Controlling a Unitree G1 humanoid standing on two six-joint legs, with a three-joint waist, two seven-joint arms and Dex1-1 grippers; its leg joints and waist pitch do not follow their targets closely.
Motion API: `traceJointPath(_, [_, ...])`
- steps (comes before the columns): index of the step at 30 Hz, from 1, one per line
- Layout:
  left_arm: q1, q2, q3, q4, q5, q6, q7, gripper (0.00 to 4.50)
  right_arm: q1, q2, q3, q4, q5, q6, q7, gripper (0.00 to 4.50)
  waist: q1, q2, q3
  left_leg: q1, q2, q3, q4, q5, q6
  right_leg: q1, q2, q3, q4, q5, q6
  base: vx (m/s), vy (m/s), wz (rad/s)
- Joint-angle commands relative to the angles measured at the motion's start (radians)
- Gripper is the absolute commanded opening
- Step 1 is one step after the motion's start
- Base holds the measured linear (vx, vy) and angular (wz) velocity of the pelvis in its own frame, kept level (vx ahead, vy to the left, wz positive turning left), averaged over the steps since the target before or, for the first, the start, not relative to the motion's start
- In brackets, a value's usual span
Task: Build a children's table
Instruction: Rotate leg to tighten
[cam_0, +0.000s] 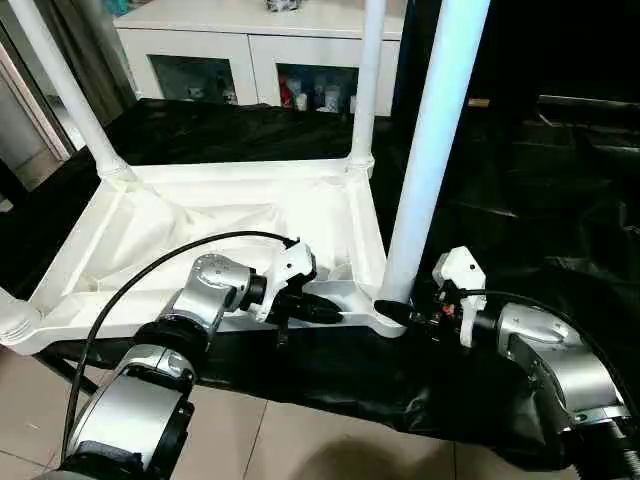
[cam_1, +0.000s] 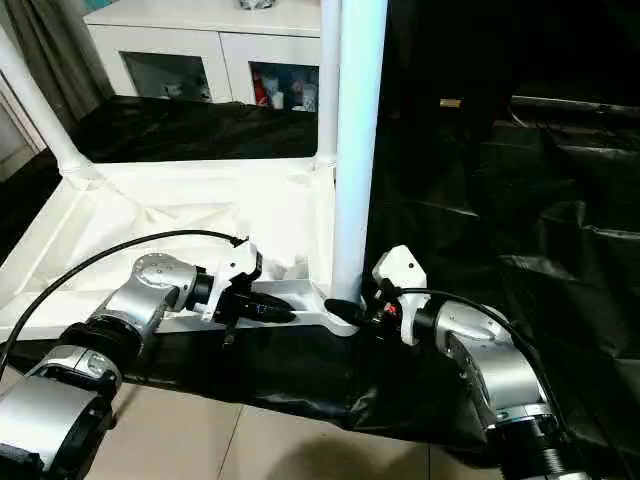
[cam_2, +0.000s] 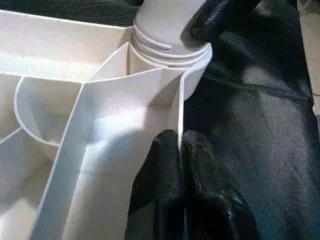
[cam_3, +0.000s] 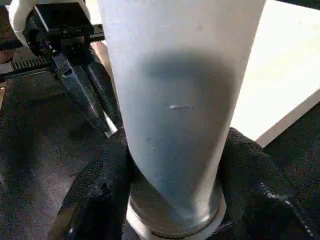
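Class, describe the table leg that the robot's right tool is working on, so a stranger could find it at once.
Start at the upturned white table top lying on black sheeting. Go to its near corner on the robot's right, where a leg stands in the socket. Unlike the other upright legs, this one has the right tool's black fingers on either side of its base.

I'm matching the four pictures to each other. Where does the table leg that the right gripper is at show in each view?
Left eye: the near-right leg, right of centre.
Right eye: the leg, centre.
Left wrist: its threaded base in the corner socket.
Right wrist: the leg between the right gripper fingers.
Shared landmark: the corner socket.
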Motion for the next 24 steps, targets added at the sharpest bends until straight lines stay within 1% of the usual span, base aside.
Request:
traceJointPath(1, [0.02, -0.019, -0.004, 0.005, -0.017, 0.006, 0.016, 0.0, 0.024, 0.02, 0.062, 0.021, 0.003, 0.033, 0.017, 2.11, 0.006, -0.025, -0.041, -0.004, 0.037, -0.013, -0.06, -0.209, 0.088, 0.044, -0.054, 0.036, -0.073, -0.295, -0.217, 0.0, 0.0, 0.0])
traceJointPath(2, [0.019, -0.022, -0.004, 0.006, -0.012, 0.006, 0.035, 0.0, 0.025, 0.026, 0.058, 0.027, -0.002, 0.032, 0.002, 2.11, 0.005, -0.024, -0.041, -0.004, 0.037, -0.013, -0.06, -0.21, 0.088, 0.044, -0.054, 0.036, -0.073, -0.297, -0.217, 0.0, 0.0, 0.0])
traceJointPath(3, [0.008, -0.039, 0.002, 0.023, 0.002, 0.001, 0.113, 0.0, 0.016, 0.057, 0.043, 0.068, -0.038, 0.006, -0.083, 2.11, 0.005, -0.024, -0.039, -0.002, 0.037, -0.013, -0.062, -0.221, 0.085, 0.042, -0.054, 0.036, -0.076, -0.316, -0.213, 0.0, 0.0, 0.0])
traceJointPath(4, [0.004, -0.045, 0.003, 0.029, 0.005, 0.001, 0.136, 0.0, 0.014, 0.066, 0.038, 0.079, -0.046, -0.001, -0.106, 2.11, 0.001, -0.023, -0.037, -0.001, 0.035, -0.014, -0.063, -0.238, 0.073, 0.037, -0.055, 0.037, -0.08, -0.346, -0.207, 0.0, 0.0, 0.0])
traceJointPath(5, [-0.009, -0.062, 0.005, 0.047, 0.019, -0.002, 0.209, 0.0, 0.005, 0.103, 0.016, 0.113, -0.063, -0.008, -0.186, 2.11, -0.003, -0.022, -0.035, -0.001, 0.033, -0.017, -0.065, -0.262, 0.058, 0.036, -0.055, 0.035, -0.085, -0.399, -0.191, 0.0, 0.0, 0.0])
traceJointPath(6, [-0.018, -0.074, 0.005, 0.057, 0.029, -0.002, 0.251, 0.0, -0.002, 0.127, 0.001, 0.135, -0.073, -0.006, -0.242, 2.1, -0.005, -0.023, -0.036, 0.002, 0.033, -0.018, -0.066, -0.274, 0.051, 0.035, -0.054, 0.035, -0.087, -0.416, -0.185, 0.0, 0.0, 0.0])
traceJointPath(7, [-0.036, -0.097, 0.005, 0.076, 0.042, 0.006, 0.328, 0.0, -0.008, 0.163, -0.015, 0.156, -0.079, -0.002, -0.308, 2.1, -0.01, -0.025, -0.033, 0.002, 0.032, -0.02, -0.068, -0.291, 0.041, 0.034, -0.053, 0.034, -0.091, -0.451, -0.171, 0.0, 0.0, 0.0])
traceJointPath(8, [-0.04, -0.104, 0.005, 0.081, 0.045, 0.008, 0.347, 0.0, -0.009, 0.173, -0.019, 0.16, -0.08, 0.0, -0.324, 2.09, -0.013, -0.021, -0.032, 0.002, 0.03, -0.02, -0.069, -0.3, 0.036, 0.032, -0.053, 0.033, -0.094, -0.471, -0.163, 0.0, 0.0, 0.0])
traceJointPath(9, [-0.052, -0.124, 0.008, 0.091, 0.048, 0.018, 0.388, 0.0, -0.012, 0.196, -0.022, 0.17, -0.091, 0.005, -0.368, 2.09, -0.016, -0.022, -0.032, 0.008, 0.031, -0.022, -0.07, -0.327, 0.027, 0.028, -0.053, 0.032, -0.099, -0.51, -0.147, 0.0, 0.0, 0.0])
traceJointPath(10, [-0.065, -0.147, 0.011, 0.102, 0.05, 0.032, 0.436, 0.0, -0.02, 0.223, -0.029, 0.185, -0.099, 0.007, -0.419, 2.09, -0.017, -0.019, -0.031, 0.01, 0.031, -0.023, -0.071, -0.335, 0.022, 0.027, -0.053, 0.032, -0.103, -0.516, -0.14, 0.0, 0.0, 0.0])
traceJointPath(11, [-0.08, -0.178, 0.012, 0.115, 0.055, 0.042, 0.494, 0.0, -0.031, 0.261, -0.044, 0.204, -0.099, 0.01, -0.481, 2.09, -0.02, -0.019, -0.031, 0.009, 0.03, -0.024, -0.073, -0.347, 0.021, 0.026, -0.051, 0.031, -0.105, -0.522, -0.132, 0.0, 0.0, 0.0])
traceJointPath(12, [-0.085, -0.191, 0.011, 0.12, 0.059, 0.046, 0.52, 0.0, -0.039, 0.281, -0.053, 0.213, -0.097, 0.015, -0.512, 2.09, -0.021, -0.017, -0.032, 0.011, 0.03, -0.025, -0.073, -0.354, 0.018, 0.025, -0.052, 0.031, -0.105, -0.523, -0.13, 0.0, 0.0, 0.0])
traceJointPath(13, [-0.091, -0.203, 0.011, 0.126, 0.062, 0.051, 0.551, 0.0, -0.048, 0.299, -0.062, 0.222, -0.099, 0.019, -0.548, 2.09, -0.021, -0.02, -0.032, 0.009, 0.028, -0.027, -0.073, -0.355, 0.021, 0.028, -0.052, 0.029, -0.107, -0.521, -0.127, 0.0, 0.0, 0.0])
traceJointPath(14, [-0.099, -0.216, 0.012, 0.135, 0.064, 0.054, 0.582, 0.0, -0.058, 0.32, -0.068, 0.232, -0.103, 0.022, -0.589, 2.09, -0.02, -0.013, -0.032, 0.009, 0.028, -0.027, -0.074, -0.354, 0.023, 0.028, -0.052, 0.03, -0.108, -0.517, -0.125, 0.0, 0.0, 0.0])
traceJointPath(15, [-0.109, -0.236, 0.013, 0.146, 0.066, 0.055, 0.615, 0.0, -0.077, 0.35, -0.066, 0.248, -0.112, 0.021, -0.625, 2.09, -0.021, -0.014, -0.033, 0.013, 0.029, -0.026, -0.074, -0.359, 0.023, 0.024, -0.052, 0.03, -0.11, -0.503, -0.128, 0.0, 0.0, 0.0])
traceJointPath(16, [-0.113, -0.245, 0.014, 0.151, 0.067, 0.054, 0.631, 0.0, -0.088, 0.364, -0.063, 0.258, -0.118, 0.018, -0.637, 2.09, -0.024, -0.01, -0.034, 0.011, 0.028, -0.027, -0.076, -0.362, 0.019, 0.027, -0.05, 0.029, -0.108, -0.48, -0.133, 0.0, 0.0, 0.0])
traceJointPath(17, [-0.115, -0.249, 0.015, 0.153, 0.067, 0.051, 0.635, 0.0, -0.095, 0.37, -0.06, 0.264, -0.123, 0.011, -0.642, 2.09, -0.025, -0.011, -0.034, 0.009, 0.028, -0.028, -0.077, -0.362, 0.019, 0.028, -0.05, 0.028, -0.107, -0.47, -0.135, 0.0, 0.0, 0.0])
traceJointPath(18, [-0.115, -0.249, 0.015, 0.154, 0.067, 0.05, 0.634, 0.0, -0.096, 0.371, -0.06, 0.264, -0.123, 0.01, -0.641, 2.09, -0.025, -0.011, -0.036, 0.009, 0.029, -0.027, -0.077, -0.357, 0.023, 0.03, -0.05, 0.029, -0.105, -0.441, -0.141, 0.0, 0.0, 0.0])
traceJointPath(19, [-0.119, -0.252, 0.017, 0.16, 0.068, 0.048, 0.632, 0.0, -0.105, 0.378, -0.055, 0.266, -0.124, -0.004, -0.627, 2.09, -0.023, -0.011, -0.035, 0.01, 0.029, -0.025, -0.077, -0.361, 0.029, 0.029, -0.05, 0.03, -0.105, -0.428, -0.147, 0.0, 0.0, 0.0])
traceJointPath(21, [-0.122, -0.25, 0.017, 0.165, 0.071, 0.046, 0.632, 0.0, -0.109, 0.374, -0.047, 0.262, -0.128, -0.018, -0.609, 2.09, -0.025, -0.011, -0.035, 0.008, 0.028, -0.025, -0.076, -0.363, 0.034, 0.032, -0.052, 0.03, -0.105, -0.433, -0.148, 0.0, 0.0, 0.0])
traceJointPath(22, [-0.126, -0.247, 0.018, 0.171, 0.074, 0.045, 0.635, 0.0, -0.111, 0.372, -0.044, 0.257, -0.13, -0.028, -0.596, 2.64, -0.027, -0.008, -0.036, 0.007, 0.029, -0.025, -0.077, -0.361, 0.034, 0.033, -0.052, 0.03, -0.105, -0.425, -0.15, 0.0, 0.0, 0.0])
traceJointPath(23, [-0.127, -0.24, 0.016, 0.173, 0.075, 0.039, 0.625, 0.0, -0.111, 0.368, -0.055, 0.239, -0.107, -0.026, -0.568, 2.77, -0.028, -0.01, -0.037, 0.007, 0.029, -0.025, -0.076, -0.354, 0.036, 0.034, -0.052, 0.031, -0.103, -0.408, -0.156, 0.0, 0.0, 0.0])
traceJointPath(24, [-0.127, -0.239, 0.016, 0.173, 0.076, 0.037, 0.622, 0.0, -0.111, 0.367, -0.057, 0.235, -0.102, -0.025, -0.564, 2.77, -0.028, -0.01, -0.037, 0.006, 0.029, -0.024, -0.076, -0.351, 0.04, 0.035, -0.052, 0.032, -0.102, -0.397, -0.16, 0.0, 0.0, 0.0])
